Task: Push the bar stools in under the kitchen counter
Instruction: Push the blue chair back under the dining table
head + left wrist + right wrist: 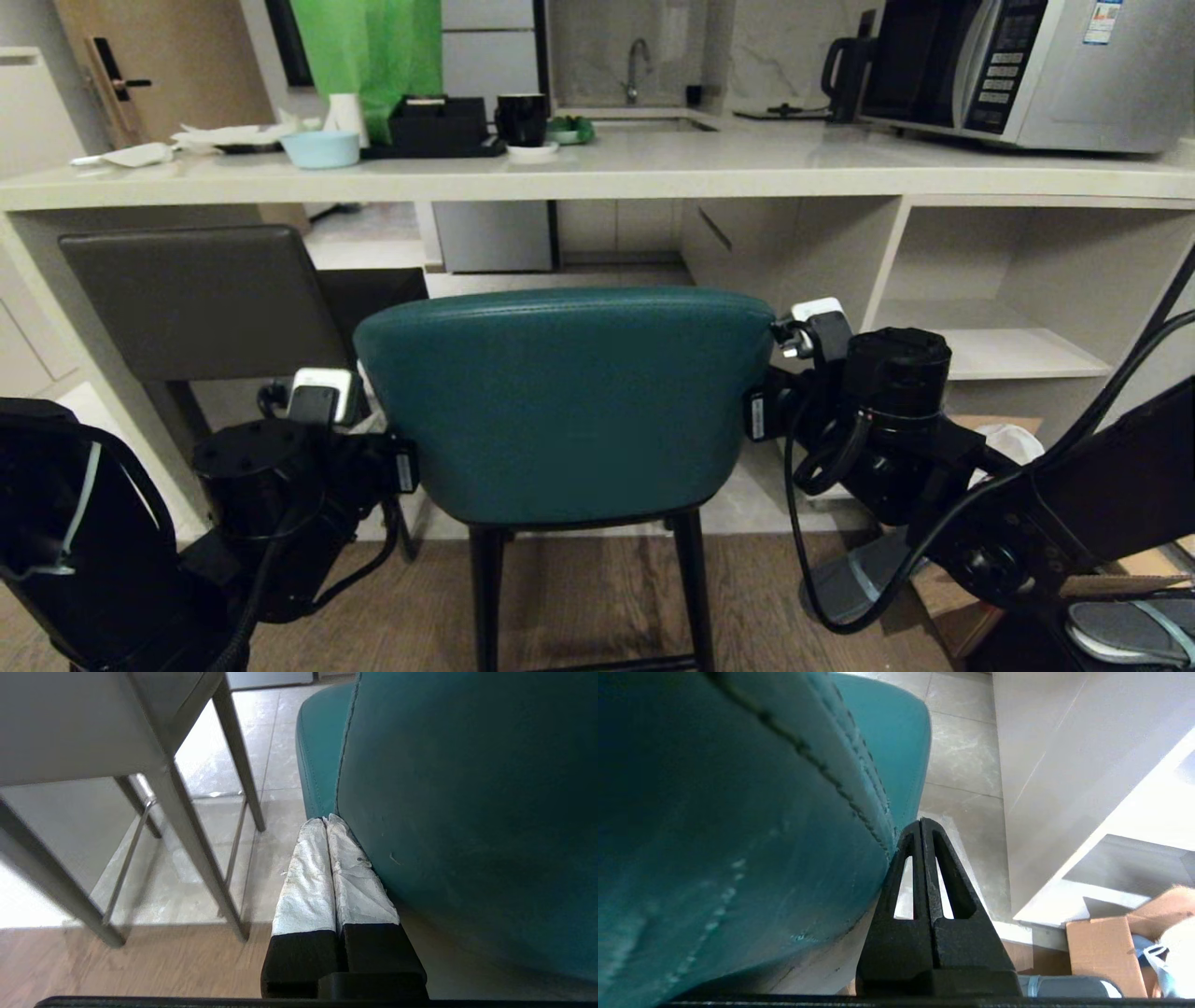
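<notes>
A teal bar stool (569,401) with a curved padded back and black legs stands in front of the kitchen counter (597,173), its back facing me. The dark grey bar stool (201,303) sits to its left, partly under the counter's slab. My left gripper (325,820) is shut, its white-wrapped fingers lying against the left edge of the teal back (467,812). My right gripper (921,822) is shut too, its black fingers pressed against the right edge of the teal back (738,826). In the head view both grippers' fingers are hidden behind the stool's back.
The counter carries a microwave (1018,65), a blue bowl (320,147), a black tray (439,131) and a mug (521,119). Open shelf cubbies (990,308) lie to the right. A cardboard box (1101,952) and slippers (1130,630) sit on the wooden floor at right.
</notes>
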Motion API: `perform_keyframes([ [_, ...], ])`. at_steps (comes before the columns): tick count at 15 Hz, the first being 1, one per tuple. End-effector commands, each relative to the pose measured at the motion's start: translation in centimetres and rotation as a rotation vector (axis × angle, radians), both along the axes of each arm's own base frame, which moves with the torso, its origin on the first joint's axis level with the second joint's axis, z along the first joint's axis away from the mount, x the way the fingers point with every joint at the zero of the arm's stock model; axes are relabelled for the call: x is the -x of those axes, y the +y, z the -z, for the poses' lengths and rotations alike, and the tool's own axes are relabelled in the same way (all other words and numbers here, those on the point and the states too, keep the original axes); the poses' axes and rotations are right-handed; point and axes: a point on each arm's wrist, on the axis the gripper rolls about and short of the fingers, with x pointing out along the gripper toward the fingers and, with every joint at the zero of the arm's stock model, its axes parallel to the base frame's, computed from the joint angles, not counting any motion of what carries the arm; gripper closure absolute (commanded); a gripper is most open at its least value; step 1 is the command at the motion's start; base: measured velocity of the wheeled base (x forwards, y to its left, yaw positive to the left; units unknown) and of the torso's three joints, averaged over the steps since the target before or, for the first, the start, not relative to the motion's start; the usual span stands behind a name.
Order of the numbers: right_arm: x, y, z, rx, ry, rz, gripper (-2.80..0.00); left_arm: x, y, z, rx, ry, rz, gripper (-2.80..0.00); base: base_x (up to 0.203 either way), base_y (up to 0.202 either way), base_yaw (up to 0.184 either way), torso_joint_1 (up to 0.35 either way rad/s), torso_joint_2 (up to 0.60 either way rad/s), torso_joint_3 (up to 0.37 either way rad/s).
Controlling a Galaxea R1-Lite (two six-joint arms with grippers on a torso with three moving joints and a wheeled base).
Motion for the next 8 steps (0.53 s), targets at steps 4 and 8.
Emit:
perform_keyframes([
  [4, 0.6, -0.7, 0.2, -0.006, 0.006, 0.011, 0.00, -2.5, -0.3, -0.6, 0.015, -0.045, -0.027, 0.00, 0.000, 0.000, 0.000, 0.000, 0.00, 0.000],
  [8, 0.3, -0.9, 0.5, -0.003, 0.013, 0.018, 0.00, -4.2, -0.8, -1.4, 0.013, -0.045, -0.029, 0.00, 0.000, 0.000, 0.000, 0.000, 0.00, 0.000],
])
